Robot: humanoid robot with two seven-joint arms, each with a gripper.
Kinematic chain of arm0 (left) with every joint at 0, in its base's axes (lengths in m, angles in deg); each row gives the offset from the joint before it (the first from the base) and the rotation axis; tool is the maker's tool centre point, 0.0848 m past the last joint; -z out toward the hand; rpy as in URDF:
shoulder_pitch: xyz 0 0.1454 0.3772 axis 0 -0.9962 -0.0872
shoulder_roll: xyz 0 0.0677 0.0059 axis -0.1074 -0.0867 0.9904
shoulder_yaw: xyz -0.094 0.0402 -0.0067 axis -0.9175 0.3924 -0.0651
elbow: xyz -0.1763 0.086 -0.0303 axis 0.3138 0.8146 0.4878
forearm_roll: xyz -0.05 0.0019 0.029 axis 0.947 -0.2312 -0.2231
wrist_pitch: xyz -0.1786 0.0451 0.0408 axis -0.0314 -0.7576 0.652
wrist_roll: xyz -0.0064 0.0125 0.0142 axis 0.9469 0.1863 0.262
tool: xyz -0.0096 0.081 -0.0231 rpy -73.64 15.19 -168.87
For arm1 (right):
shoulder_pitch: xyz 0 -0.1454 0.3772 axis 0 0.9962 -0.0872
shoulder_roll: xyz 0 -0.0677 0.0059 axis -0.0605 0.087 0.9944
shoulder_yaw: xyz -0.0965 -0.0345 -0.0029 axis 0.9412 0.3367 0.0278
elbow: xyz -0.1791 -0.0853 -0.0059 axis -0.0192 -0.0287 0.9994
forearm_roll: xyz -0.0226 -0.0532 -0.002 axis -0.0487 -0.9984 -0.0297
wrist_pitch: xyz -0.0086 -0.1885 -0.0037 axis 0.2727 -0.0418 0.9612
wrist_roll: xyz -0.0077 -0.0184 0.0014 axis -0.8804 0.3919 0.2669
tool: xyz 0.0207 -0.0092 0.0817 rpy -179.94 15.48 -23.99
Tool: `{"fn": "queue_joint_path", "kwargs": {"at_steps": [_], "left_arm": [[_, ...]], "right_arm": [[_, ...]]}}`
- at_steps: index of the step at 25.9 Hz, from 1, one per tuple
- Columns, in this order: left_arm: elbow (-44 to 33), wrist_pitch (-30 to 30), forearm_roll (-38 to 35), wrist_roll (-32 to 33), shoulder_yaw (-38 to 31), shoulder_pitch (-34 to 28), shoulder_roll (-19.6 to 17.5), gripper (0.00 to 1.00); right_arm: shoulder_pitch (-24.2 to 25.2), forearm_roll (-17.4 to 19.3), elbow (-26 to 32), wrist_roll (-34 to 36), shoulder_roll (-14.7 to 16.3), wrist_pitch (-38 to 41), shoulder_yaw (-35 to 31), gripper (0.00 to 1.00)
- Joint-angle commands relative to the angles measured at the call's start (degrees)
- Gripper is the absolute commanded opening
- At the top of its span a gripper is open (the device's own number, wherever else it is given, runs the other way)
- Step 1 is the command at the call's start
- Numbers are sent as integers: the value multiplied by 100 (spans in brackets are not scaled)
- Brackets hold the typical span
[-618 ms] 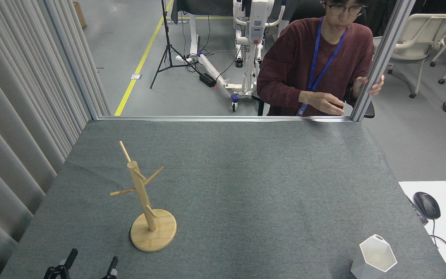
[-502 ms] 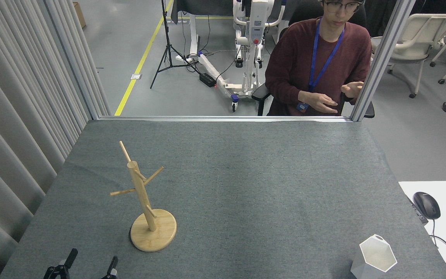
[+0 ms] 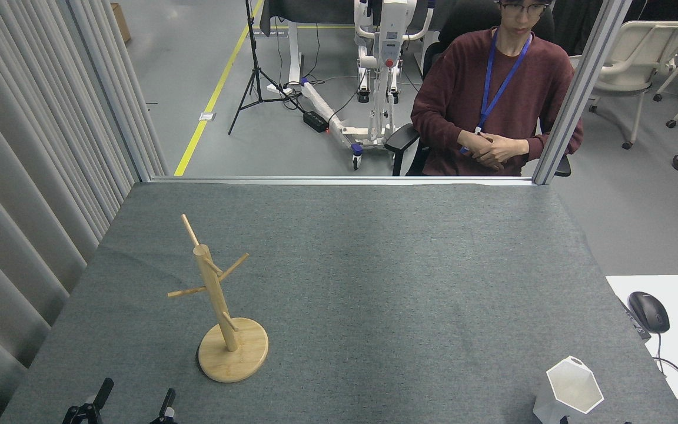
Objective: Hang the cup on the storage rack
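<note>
The white faceted cup [image 3: 572,388] stands upright near the table's front right corner, its hexagonal mouth open upward and its small handle tab pointing away from me. The bamboo storage rack [image 3: 216,297] stands front left on its round disc base, with thin pegs and nothing hanging on them. My left gripper [image 3: 135,401] shows at the bottom edge in front of the rack. It is open, its two black fingers spread wide with nothing between them. A small dark tip [image 3: 563,420] at the bottom edge by the cup's base may be my right gripper, too little to read.
A grey felt mat [image 3: 374,282] covers the table. A person in a maroon sweater [image 3: 492,100] sits beyond the far edge with hands clasped. A metal post [image 3: 574,100] rises at the far right corner. Curtains [image 3: 27,176] line the left. A mouse [image 3: 648,311] lies on a white desk at right.
The person drew both hands back from the far edge and post, then sat back with hands clasped. My left gripper shifted slightly left. A dark tip appeared by the cup's base.
</note>
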Motion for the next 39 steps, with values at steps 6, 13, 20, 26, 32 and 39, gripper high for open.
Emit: {"fn": "queue_joint_path", "kwargs": {"at_steps": [6,13,20,26,32,39], "left_arm": [[44,-9,-5,1,-16,-2,0,100],[97,-9,4,1,-59,-2,0,100],[97,-9,4,1,-77,-2,-18,100],[97,0,13,1,-112,-2,-18,100],[97,8,13,1,-130,-2,-18,100],[88,17,13,1,-165,-11,-18,100]], "right_arm": [[-447,-20,-394,-25,211,5,47,99],[-465,-64,-411,-25,193,5,241,99],[-676,-108,-605,-25,175,-13,425,99],[-790,-108,-737,-25,167,-22,434,99],[-896,-108,-904,-25,158,-22,434,99],[-904,-143,-921,-25,184,-13,513,68]]}}
